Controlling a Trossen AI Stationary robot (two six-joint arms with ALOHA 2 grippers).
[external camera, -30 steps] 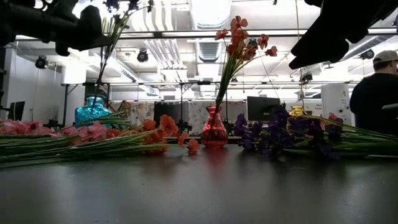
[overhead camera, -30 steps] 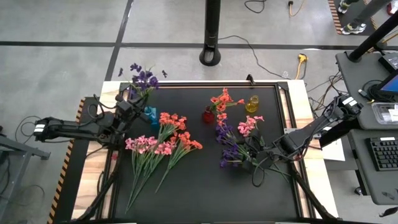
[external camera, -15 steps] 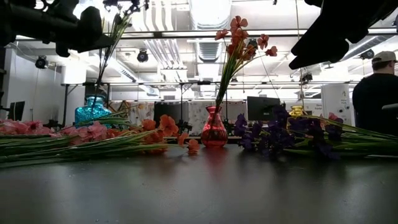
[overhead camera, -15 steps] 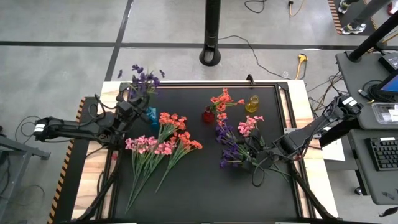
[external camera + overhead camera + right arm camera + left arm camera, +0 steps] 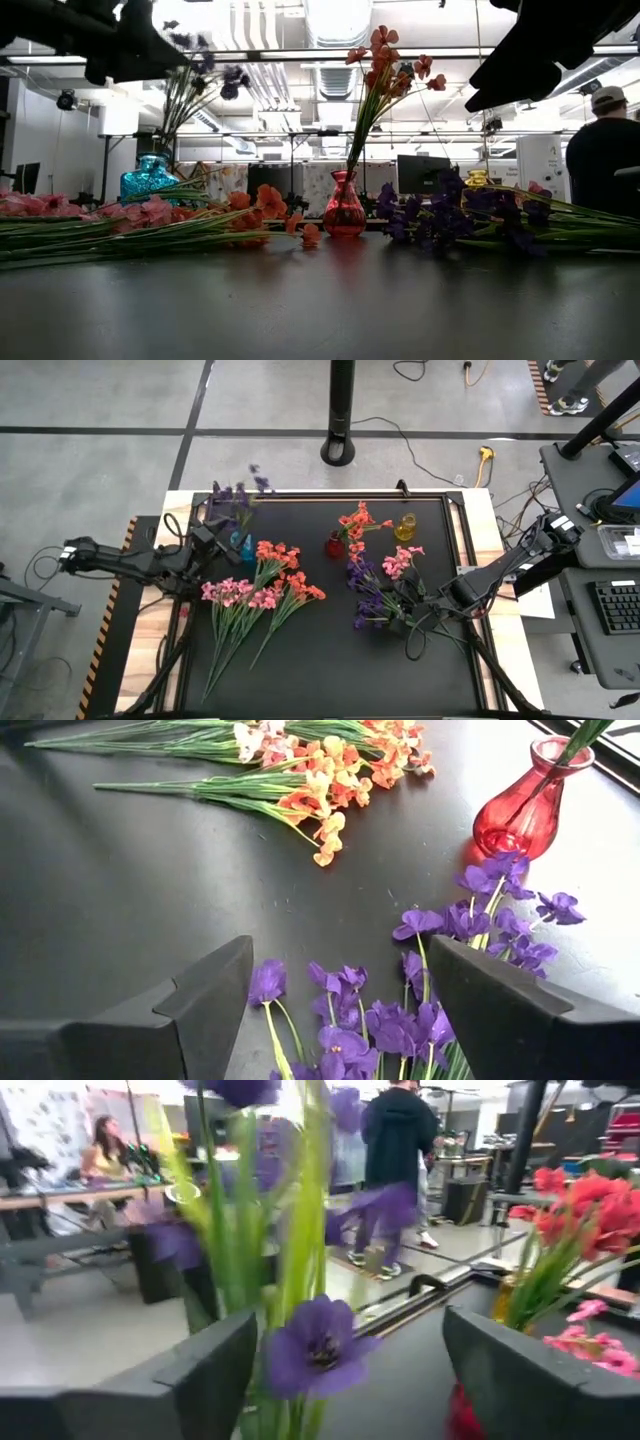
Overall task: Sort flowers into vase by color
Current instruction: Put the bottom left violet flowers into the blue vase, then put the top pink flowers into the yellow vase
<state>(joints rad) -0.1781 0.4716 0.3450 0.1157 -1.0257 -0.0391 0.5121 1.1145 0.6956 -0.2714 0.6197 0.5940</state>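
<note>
Black matting covers the table (image 5: 330, 670), where pink and coral flowers (image 5: 262, 592) lie left and purple ones (image 5: 368, 598) right. Left gripper (image 5: 212, 540), fingers apart, sits beside the purple sprig (image 5: 232, 498) standing in the blue vase (image 5: 148, 180). Right gripper (image 5: 428, 605) hovers open over the purple pile, near the red vase (image 5: 530, 808).

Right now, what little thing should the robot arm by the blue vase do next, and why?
Probably pull the left tool back from the purple sprig. Its fingers stand open, and the stem already sits in the blue vase, so it seems to be let go.
</note>
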